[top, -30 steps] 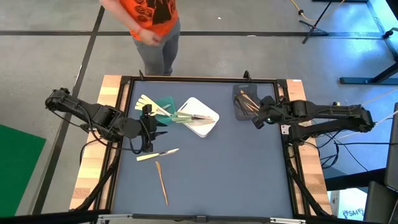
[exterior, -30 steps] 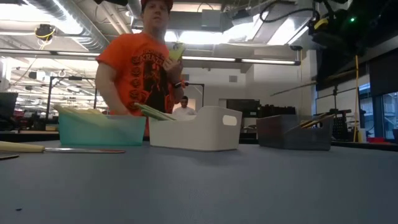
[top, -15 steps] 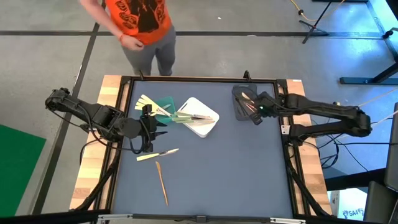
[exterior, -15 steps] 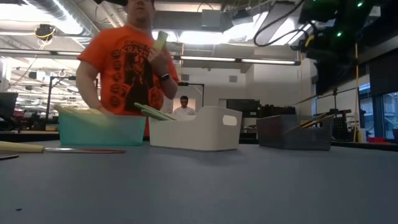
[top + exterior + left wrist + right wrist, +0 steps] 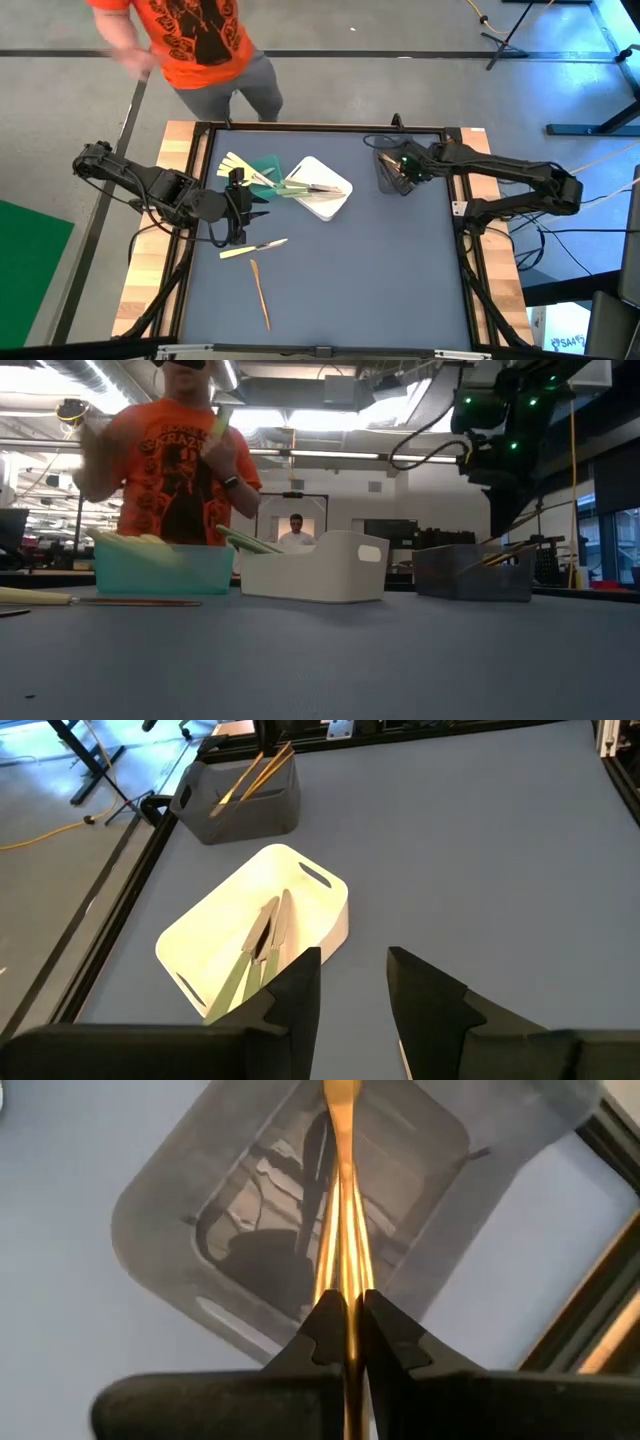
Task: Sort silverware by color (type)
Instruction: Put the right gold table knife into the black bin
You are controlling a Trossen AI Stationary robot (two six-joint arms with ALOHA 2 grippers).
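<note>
My right gripper hovers over the grey bin, shut on an orange-brown utensil. More orange-brown utensils lean inside that bin. My left gripper waits open near the table's left edge, beside the white bin. Light green utensils lie in the white bin. Pale yellow ones stick out of the teal bin. A pale yellow knife and an orange-brown utensil lie flat on the mat. My right gripper pinches the orange-brown utensil's shaft between its two fingers. The fingers lie along the utensil, which runs straight out past the fingertips. The utensil's free end reaches over the grey bin's opening.
A person in an orange shirt stands just beyond the table's far edge, holding something light green. The three bins sit in a row along the far side. A black frame borders the grey mat.
My right gripper has moved toward the far edge and left, from beside the grey bin's near right corner to above the bin, keeping shut on its utensil. The person has stepped toward the left.
</note>
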